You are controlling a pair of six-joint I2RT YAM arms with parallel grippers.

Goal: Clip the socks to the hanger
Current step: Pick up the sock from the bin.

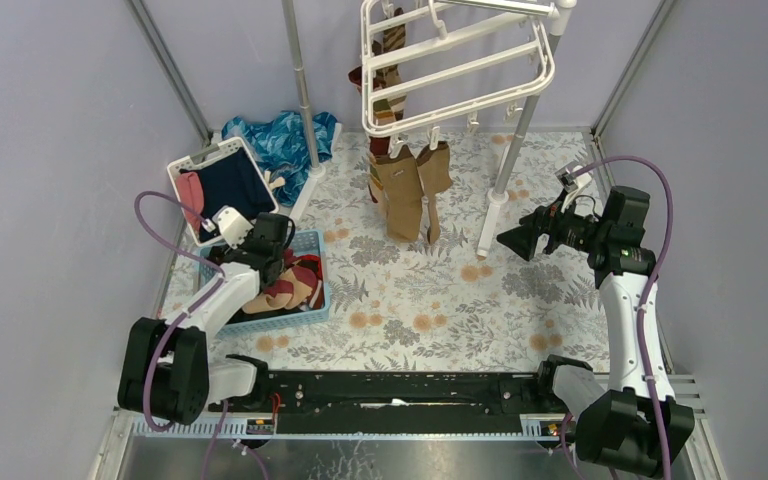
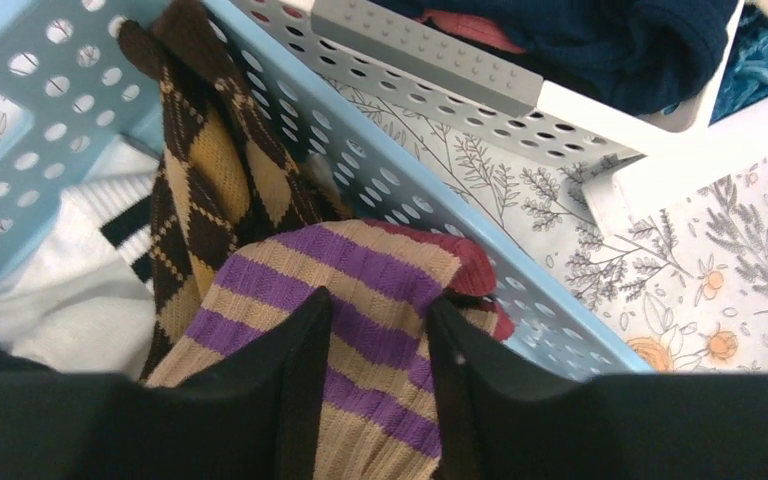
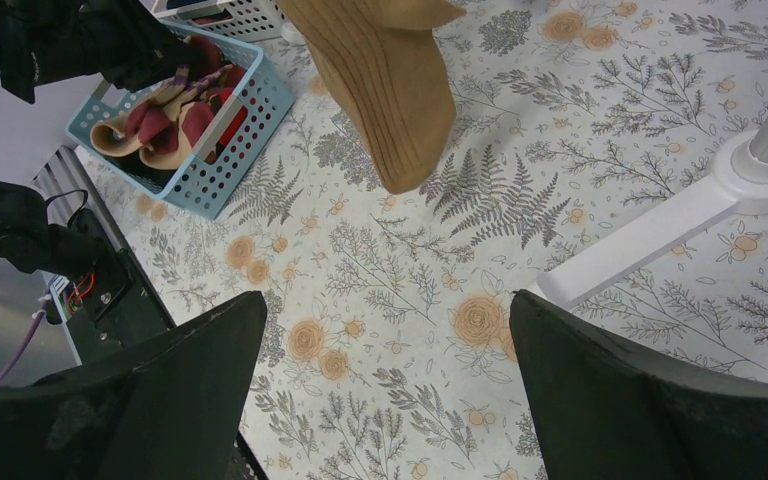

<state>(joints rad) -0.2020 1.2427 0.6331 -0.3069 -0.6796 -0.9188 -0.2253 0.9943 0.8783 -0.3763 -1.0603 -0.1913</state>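
The white hanger (image 1: 460, 60) stands at the back, with tan socks (image 1: 400, 190) dangling from its clips. More socks lie in the blue basket (image 1: 310, 300) at the left. My left gripper (image 1: 282, 268) reaches down into that basket. In the left wrist view my left gripper (image 2: 378, 310) has its fingers partly closed on either side of a tan-and-purple striped sock (image 2: 360, 265), and the fabric fills the gap between them. A brown-and-yellow argyle sock (image 2: 210, 170) lies beside it. My right gripper (image 1: 510, 240) (image 3: 385, 310) hovers wide open over the floral mat, holding nothing.
A white slotted basket (image 1: 185, 165) with navy and pink garments sits behind the blue basket. Shiny blue cloth (image 1: 280, 135) lies by a grey pole (image 1: 305, 100). The hanger stand's white foot (image 3: 650, 245) lies just left of my right gripper, and a hanging tan sock (image 3: 390, 90) is ahead of it.
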